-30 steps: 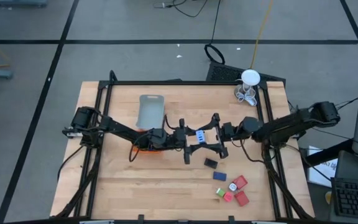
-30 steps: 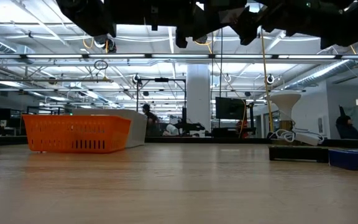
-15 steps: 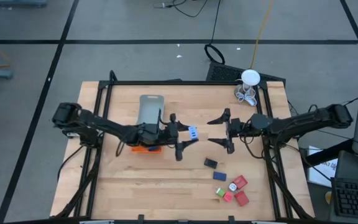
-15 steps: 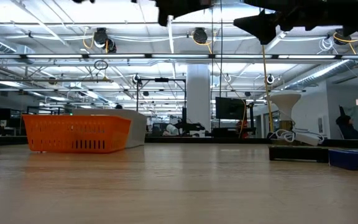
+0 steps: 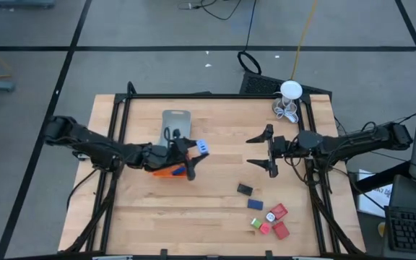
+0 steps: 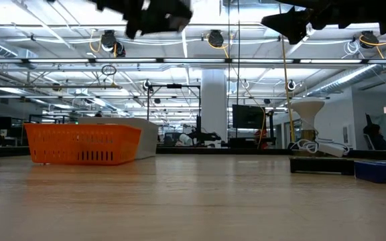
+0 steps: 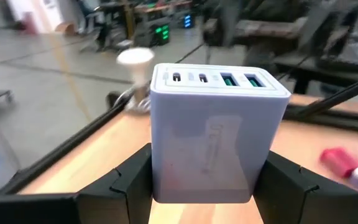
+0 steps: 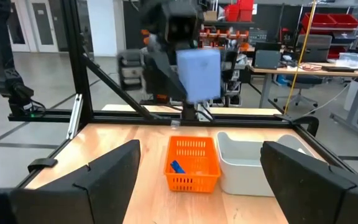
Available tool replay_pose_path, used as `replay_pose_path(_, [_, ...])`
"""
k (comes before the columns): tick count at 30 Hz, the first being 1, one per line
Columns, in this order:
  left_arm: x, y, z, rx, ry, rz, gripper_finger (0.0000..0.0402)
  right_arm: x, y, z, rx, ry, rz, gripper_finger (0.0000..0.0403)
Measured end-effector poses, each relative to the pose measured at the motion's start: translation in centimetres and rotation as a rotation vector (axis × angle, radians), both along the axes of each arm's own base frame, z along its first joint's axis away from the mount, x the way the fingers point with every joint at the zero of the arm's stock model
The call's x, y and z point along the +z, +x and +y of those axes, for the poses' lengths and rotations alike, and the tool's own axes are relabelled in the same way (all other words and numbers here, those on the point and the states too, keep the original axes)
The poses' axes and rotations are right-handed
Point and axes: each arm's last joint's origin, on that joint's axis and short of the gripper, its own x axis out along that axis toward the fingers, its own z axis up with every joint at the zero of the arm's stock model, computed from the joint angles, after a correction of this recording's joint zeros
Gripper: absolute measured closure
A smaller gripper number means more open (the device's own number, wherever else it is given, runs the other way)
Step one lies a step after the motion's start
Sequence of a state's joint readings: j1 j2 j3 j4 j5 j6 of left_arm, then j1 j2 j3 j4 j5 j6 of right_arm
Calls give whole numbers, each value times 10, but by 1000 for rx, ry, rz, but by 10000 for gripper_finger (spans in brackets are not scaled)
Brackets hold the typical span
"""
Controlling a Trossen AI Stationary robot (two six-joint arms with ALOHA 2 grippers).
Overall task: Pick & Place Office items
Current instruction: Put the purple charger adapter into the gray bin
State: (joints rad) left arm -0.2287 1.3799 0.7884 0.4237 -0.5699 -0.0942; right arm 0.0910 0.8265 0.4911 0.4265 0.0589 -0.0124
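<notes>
Gripping blue charger block [image 7: 219, 140], left gripper [image 5: 191, 155] jaws clamped above orange tray [image 5: 166, 172]; right gripper [image 5: 267, 150] jaws wide, empty.

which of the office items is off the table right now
The pale blue charger block, clamped in the left gripper above the orange tray. The other items lie on the table near the right front, except a blue one in the orange tray.

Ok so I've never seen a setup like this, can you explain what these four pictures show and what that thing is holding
It is a robot with two dark arms at a wooden table. One camera looks straight down, one sits at table height, and one rides on each wrist. The left end effector is shut on a pale blue charger, carried in the air above an orange tray and a grey tray. The right end effector is open and empty. Small coloured office items lie on the right part of the table.
</notes>
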Motion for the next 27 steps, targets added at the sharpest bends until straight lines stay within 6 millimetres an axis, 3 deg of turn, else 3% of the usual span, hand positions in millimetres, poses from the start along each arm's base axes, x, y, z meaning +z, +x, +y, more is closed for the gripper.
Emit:
replay_pose_path(13, [-62,-63,18,256,-148,-33,185,-1,0,0,-1,-7,17,83])
replay_pose_path(19, [-77,-78,23,335,-193,-50,185,-1,0,0,-1,-11,17,83])
replay_pose_path(27, [-82,-81,24,356,-226,-58,185,-1,0,0,-1,-20,17,83])
